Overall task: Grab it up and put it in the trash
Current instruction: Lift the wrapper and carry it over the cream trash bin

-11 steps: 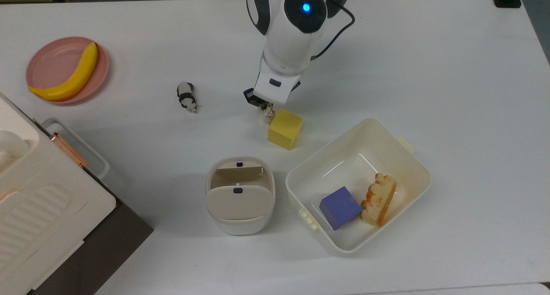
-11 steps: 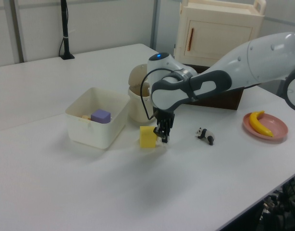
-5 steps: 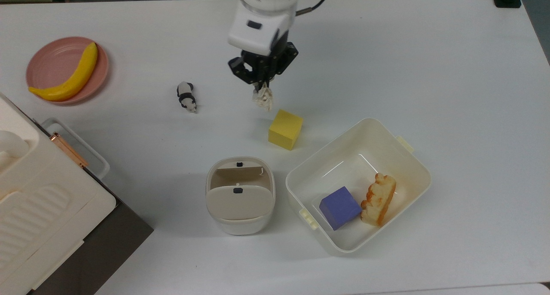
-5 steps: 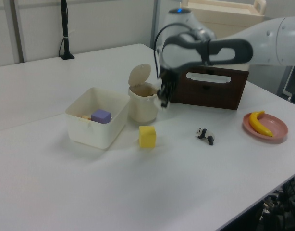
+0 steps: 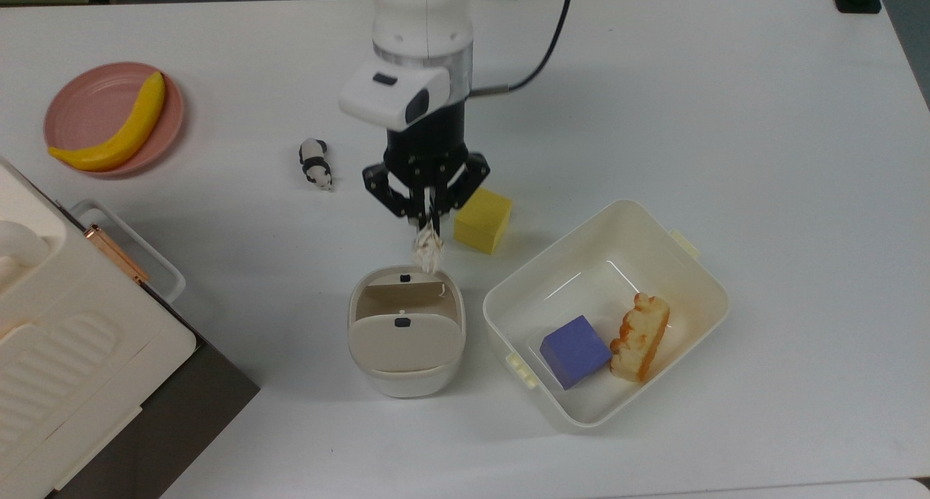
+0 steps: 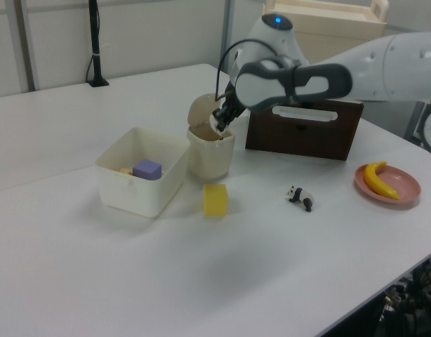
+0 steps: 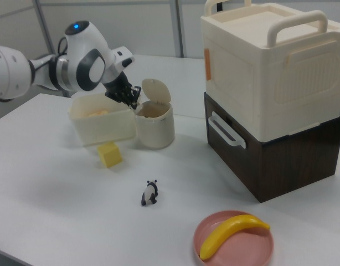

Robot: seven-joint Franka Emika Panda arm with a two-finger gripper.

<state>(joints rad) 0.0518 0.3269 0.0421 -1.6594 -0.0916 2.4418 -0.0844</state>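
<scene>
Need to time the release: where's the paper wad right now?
In the top view the paper wad hangs in the gripper, above the table at the trash bin's far rim, with the yellow cube to the top view's right.

In the top view the tool [image 5: 427, 219] hangs over the desk [image 5: 726, 107], with the paper wad [image 5: 428, 250] at its tip, just above the bin's [image 5: 406, 332] far rim. The cube [image 5: 482, 219] sits just right of the tool, the tub [image 5: 697, 281] further right, the panda [image 5: 315, 163] to its left
</scene>
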